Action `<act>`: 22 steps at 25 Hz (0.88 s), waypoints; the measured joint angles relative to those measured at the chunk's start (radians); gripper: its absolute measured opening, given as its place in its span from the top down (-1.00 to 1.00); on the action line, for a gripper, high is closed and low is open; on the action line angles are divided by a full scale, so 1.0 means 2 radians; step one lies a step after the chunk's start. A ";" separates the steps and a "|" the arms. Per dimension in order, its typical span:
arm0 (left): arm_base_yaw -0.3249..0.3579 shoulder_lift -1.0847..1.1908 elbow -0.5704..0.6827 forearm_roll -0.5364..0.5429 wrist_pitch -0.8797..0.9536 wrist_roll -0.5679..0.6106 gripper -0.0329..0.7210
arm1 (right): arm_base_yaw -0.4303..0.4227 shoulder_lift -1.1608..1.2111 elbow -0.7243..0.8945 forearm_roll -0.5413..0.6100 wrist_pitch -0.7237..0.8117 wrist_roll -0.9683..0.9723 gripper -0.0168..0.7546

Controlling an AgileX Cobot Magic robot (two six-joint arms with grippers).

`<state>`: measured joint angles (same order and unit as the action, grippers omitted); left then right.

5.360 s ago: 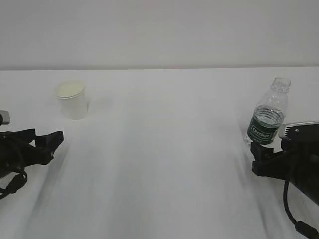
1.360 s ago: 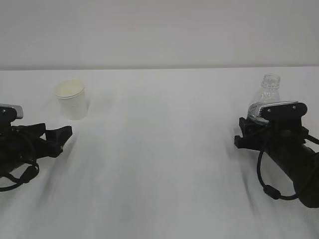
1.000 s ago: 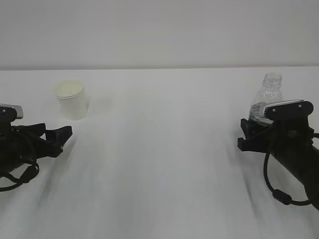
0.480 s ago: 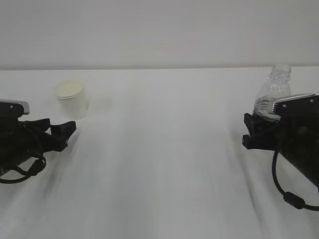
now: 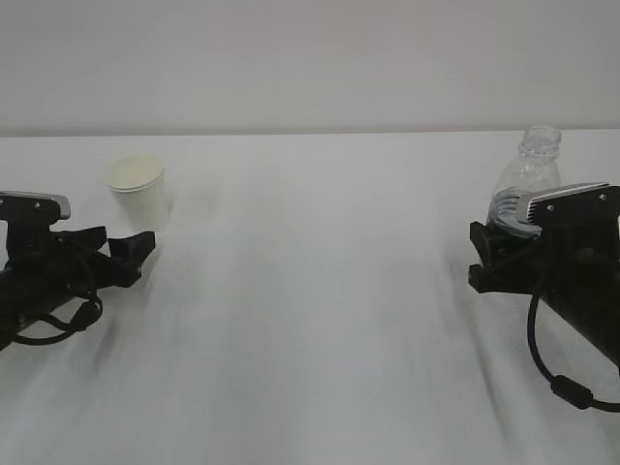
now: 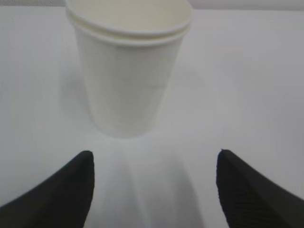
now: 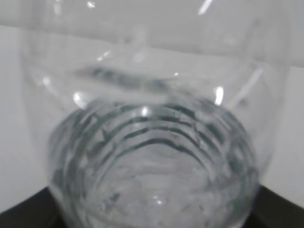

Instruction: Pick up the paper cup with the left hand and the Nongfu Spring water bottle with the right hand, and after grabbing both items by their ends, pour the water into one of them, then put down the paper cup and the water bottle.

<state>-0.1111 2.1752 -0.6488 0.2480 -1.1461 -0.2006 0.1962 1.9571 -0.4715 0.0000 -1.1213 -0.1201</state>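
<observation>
Reaching low along the worktop's left edge, the left hand (image 5: 136, 254) lies nearly level, its grey plate on top, its two dark fingers (image 6: 61, 192) spread wide and aimed at the paper cup (image 5: 141, 193), which stands upright just beyond the tips and untouched, near the far left corner. Over at the right edge the right hand (image 5: 496, 257) sits a little raised, cables looping beneath it, its jaws pinching the Nongfu Spring water bottle (image 5: 528, 178) low on the body; the bottle leans slightly, its open neck clear above the plate. Seen from the right wrist, the ribbed clear plastic fills the view with green banding showing through. White and bare, the worktop (image 5: 320, 310) meets a plain pale wall (image 5: 310, 58). No lettering can be read.
</observation>
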 joint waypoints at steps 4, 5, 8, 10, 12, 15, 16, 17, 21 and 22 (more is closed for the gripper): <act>0.000 0.002 -0.027 0.000 0.001 0.000 -0.62 | 0.000 0.000 0.000 0.000 0.000 0.001 -0.26; 0.000 0.002 -0.034 0.000 0.004 0.000 -0.62 | 0.000 0.000 0.000 0.000 0.000 0.001 -0.26; 0.000 0.003 -0.052 0.000 0.022 0.000 -0.62 | 0.000 0.000 0.000 0.000 0.000 0.001 -0.26; 0.000 0.003 -0.062 0.000 0.038 0.000 -0.62 | 0.000 0.000 0.000 0.000 0.000 0.001 -0.26; 0.000 0.003 -0.068 -0.001 0.049 0.000 -0.62 | 0.000 0.000 0.000 0.000 0.000 0.001 -0.26; 0.000 0.004 -0.074 -0.003 0.058 0.000 -0.62 | 0.000 0.000 0.000 0.000 0.000 0.001 -0.26; 0.000 0.006 -0.076 -0.004 0.059 0.000 -0.62 | 0.000 0.000 0.000 0.000 0.000 0.001 -0.26; 0.000 0.011 -0.080 -0.005 0.059 0.000 -0.62 | 0.000 0.000 0.000 0.000 0.000 0.001 -0.26; 0.000 0.032 -0.092 -0.005 0.060 0.000 -0.63 | 0.000 0.000 0.000 0.000 0.000 0.001 -0.26; 0.000 0.035 -0.095 -0.005 0.060 0.000 -0.63 | 0.000 0.000 0.000 0.000 0.000 0.001 -0.26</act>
<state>-0.1111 2.2446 -0.8395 0.2374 -1.0270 -0.2006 0.1962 1.9566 -0.4715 0.0000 -1.1213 -0.1183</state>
